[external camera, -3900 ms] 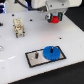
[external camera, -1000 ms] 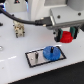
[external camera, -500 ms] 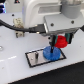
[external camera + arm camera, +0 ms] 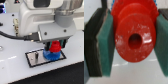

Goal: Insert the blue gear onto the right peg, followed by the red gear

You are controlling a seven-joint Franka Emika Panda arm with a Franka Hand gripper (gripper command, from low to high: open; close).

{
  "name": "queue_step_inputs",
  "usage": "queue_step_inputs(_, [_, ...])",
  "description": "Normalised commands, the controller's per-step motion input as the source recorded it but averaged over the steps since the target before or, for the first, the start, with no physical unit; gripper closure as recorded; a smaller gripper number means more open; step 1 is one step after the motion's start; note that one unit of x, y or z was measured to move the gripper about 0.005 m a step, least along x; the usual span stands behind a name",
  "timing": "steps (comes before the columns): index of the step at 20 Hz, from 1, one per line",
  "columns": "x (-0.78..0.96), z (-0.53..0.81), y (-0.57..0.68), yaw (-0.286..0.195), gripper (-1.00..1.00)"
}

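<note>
We logged gripper clamped on red gear, held just above blue gear seated on plate. Judged second insertion underway; next needs hub aligned, straight descent.

Lab: white bench, peg plate

The robot arm is big, white and rounded, with light grey parts. A black cable runs along its side. The gripper has dark fingers with green pads.
</note>
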Motion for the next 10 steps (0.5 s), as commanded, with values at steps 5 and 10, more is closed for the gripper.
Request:
queue_step_inputs(5, [0.08,-0.24,-0.18,0.000,1.00])
queue_step_inputs(10, [-0.02,0.41,0.00,0.000,1.00])
